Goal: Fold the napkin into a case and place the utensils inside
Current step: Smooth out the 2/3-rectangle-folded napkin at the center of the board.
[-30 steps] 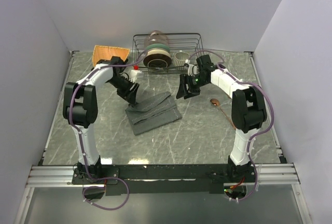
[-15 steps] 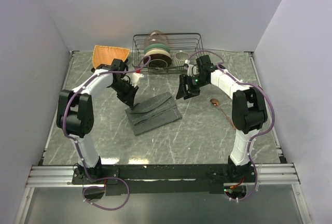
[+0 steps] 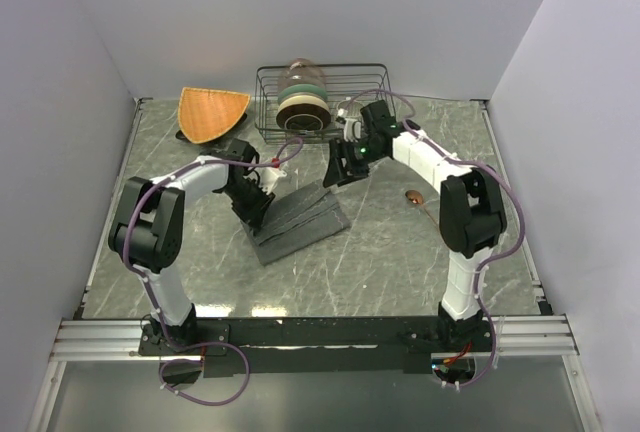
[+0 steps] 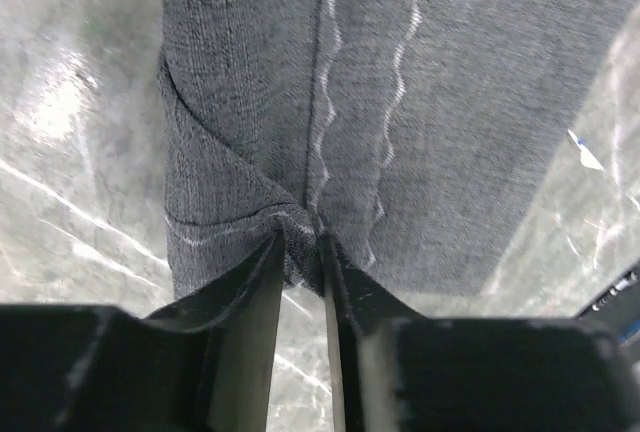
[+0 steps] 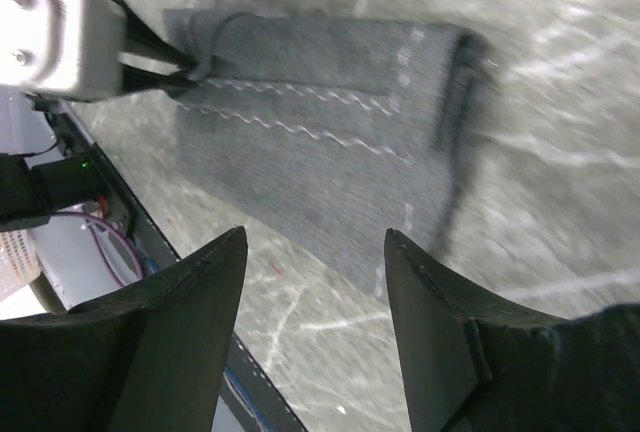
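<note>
The dark grey napkin [image 3: 305, 217] lies folded into a long strip with layered edges in the middle of the table. My left gripper [image 3: 262, 210] is shut on a pinch of cloth at its near-left end; the left wrist view shows the fold [image 4: 300, 237] bunched between the fingers and the rest of the napkin [image 4: 450, 102] spread beyond. My right gripper [image 3: 335, 168] is open and empty above the strip's far right end. In the right wrist view the napkin [image 5: 320, 122] lies below the open gripper [image 5: 315, 237], with the left gripper [image 5: 165, 77] at its far end. A copper spoon [image 3: 416, 197] lies to the right.
A wire rack [image 3: 372, 92] with stacked bowls and plates [image 3: 302, 107] stands at the back. An orange fan-shaped mat [image 3: 210, 112] lies at the back left. Side walls close in the table.
My left gripper has moved toward the near side along the napkin's left end, still pinching cloth. My right gripper has moved left toward the napkin's far end. The strip looks much the same.
</note>
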Controlling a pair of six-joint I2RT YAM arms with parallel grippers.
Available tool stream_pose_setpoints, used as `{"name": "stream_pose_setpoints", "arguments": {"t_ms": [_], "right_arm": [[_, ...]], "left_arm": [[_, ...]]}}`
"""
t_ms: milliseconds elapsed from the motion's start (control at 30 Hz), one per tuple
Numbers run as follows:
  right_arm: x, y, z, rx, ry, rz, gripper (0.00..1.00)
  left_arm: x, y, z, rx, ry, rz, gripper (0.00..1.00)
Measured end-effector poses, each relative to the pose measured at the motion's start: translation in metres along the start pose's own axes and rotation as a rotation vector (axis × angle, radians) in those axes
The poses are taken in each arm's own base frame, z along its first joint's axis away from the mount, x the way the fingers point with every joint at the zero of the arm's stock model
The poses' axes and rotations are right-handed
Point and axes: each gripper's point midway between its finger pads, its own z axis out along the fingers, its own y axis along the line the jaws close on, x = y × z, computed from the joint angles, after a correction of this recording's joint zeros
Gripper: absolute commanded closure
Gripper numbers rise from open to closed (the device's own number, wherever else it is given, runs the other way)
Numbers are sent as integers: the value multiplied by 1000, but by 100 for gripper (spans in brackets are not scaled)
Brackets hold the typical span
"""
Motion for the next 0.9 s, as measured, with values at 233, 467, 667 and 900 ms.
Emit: {"name": "stream_pose_setpoints", "arguments": {"t_ms": [233,467,667,900], "right_arm": [[-2,19,38,-43,25,-30,39],[5,20,73,-42,49,-50,44],[20,-8,94,25,89,-23,48],[30,-15,97,43,108,-10,49]], "left_arm": [[-1,4,7,-21,-13,11,59],[0,0,6,-8,-28,29,52],[-3,-1,0,-25,-62,93,50],[-15,-4,-9,-45,-102,155,48]]}}
